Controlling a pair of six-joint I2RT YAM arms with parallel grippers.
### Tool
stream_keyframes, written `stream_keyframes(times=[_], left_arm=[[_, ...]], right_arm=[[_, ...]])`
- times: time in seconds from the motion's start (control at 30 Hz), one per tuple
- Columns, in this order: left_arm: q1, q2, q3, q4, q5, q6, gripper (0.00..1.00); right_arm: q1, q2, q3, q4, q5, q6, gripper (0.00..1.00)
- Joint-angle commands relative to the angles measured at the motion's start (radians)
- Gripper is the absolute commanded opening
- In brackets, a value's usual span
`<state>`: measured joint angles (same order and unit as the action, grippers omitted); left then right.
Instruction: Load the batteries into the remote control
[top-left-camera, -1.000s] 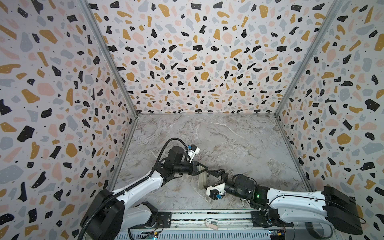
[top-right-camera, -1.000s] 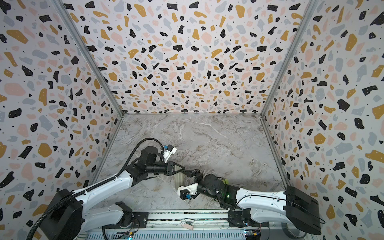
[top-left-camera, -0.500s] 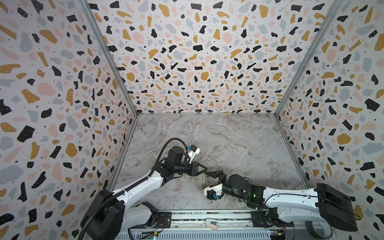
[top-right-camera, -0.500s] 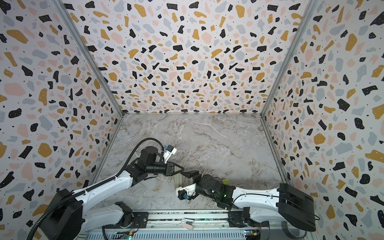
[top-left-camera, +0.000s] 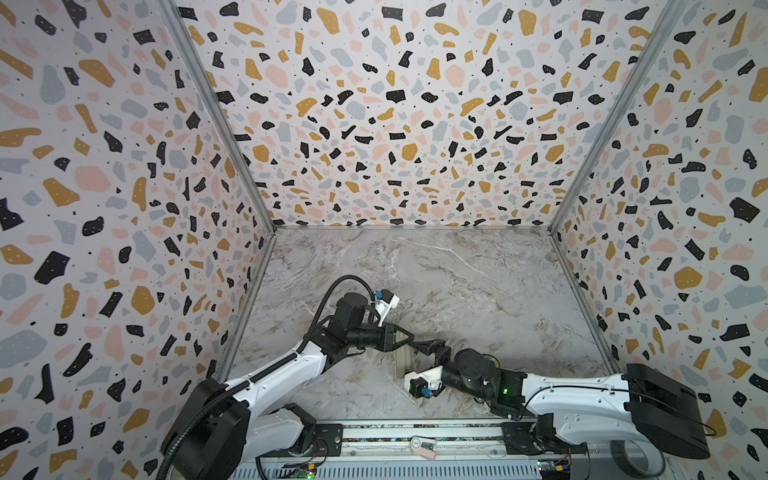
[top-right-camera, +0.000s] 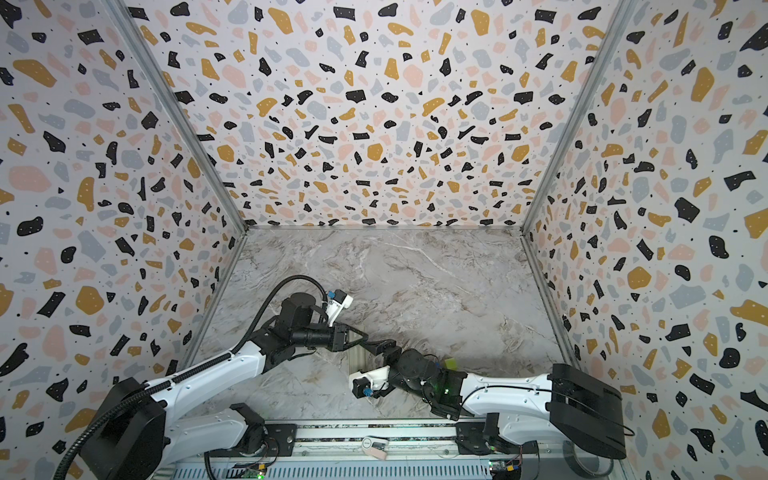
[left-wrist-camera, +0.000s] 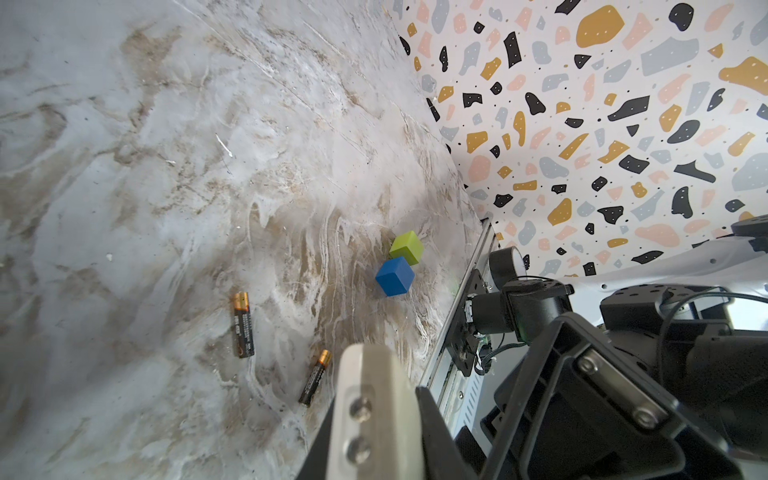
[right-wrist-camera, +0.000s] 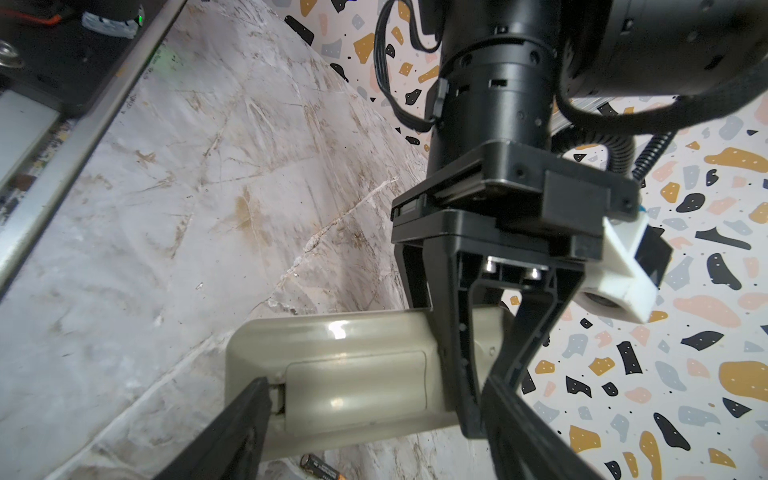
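Observation:
The remote control (right-wrist-camera: 353, 332) is pale beige and faces me with its plain back, the battery cover (right-wrist-camera: 357, 386) in place. My left gripper (top-left-camera: 409, 344) is shut across the remote's body (top-left-camera: 402, 361), holding it off the table near the front middle. My right gripper (right-wrist-camera: 374, 390) stands open along the remote. One of its fingertips (right-wrist-camera: 249, 407) sits at the cover's end edge, and the other finger lies past the left gripper's fingers (right-wrist-camera: 457, 353). Two batteries (left-wrist-camera: 243, 324) (left-wrist-camera: 314, 377), black with copper ends, lie on the marble. One battery (right-wrist-camera: 320, 467) shows just beneath the remote.
A green cube (left-wrist-camera: 407, 248) and a blue cube (left-wrist-camera: 395, 276) sit touching each other on the marble near the front rail (left-wrist-camera: 469, 299), beyond the batteries. The green cube (top-right-camera: 451, 363) peeks out behind the right arm. Terrazzo walls close in three sides.
The right arm has drawn a little leftward toward the remote, its elbow swinging in. The left arm and the remote have stayed put.

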<state>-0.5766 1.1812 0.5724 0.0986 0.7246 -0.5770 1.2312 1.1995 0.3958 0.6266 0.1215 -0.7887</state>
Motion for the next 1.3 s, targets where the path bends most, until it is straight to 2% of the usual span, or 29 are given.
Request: stream_keyframes(times=[0.0,0.17,0.67,0.83,1.03,1.27], left_arm=[[-0.003,-0.006,-0.011,0.035,0.062,-0.023,0.0],[-0.003,0.007,-0.008,0.0,0.032,0.0,0.0],[-0.003,0.029,0.0,-0.03,-0.011,0.02,0.0],[-0.003,0.029,0.002,-0.033,-0.018,0.018,0.0],[-0.002,0.029,0.003,-0.033,-0.007,0.019,0.0],[-0.002,0.022,-0.004,-0.024,0.009,0.011,0.0]], right_arm=[[0.008,0.02,0.027,0.032,0.106,-0.032,0.81],[0.027,0.018,0.004,0.11,0.194,-0.062,0.79],[0.028,-0.035,-0.021,0.169,0.244,-0.051,0.77],[0.034,-0.063,-0.031,0.131,0.182,-0.039,0.78],[0.039,-0.1,-0.026,0.022,0.013,0.023,0.82],[0.04,-0.038,-0.006,0.007,0.007,0.027,0.89]])
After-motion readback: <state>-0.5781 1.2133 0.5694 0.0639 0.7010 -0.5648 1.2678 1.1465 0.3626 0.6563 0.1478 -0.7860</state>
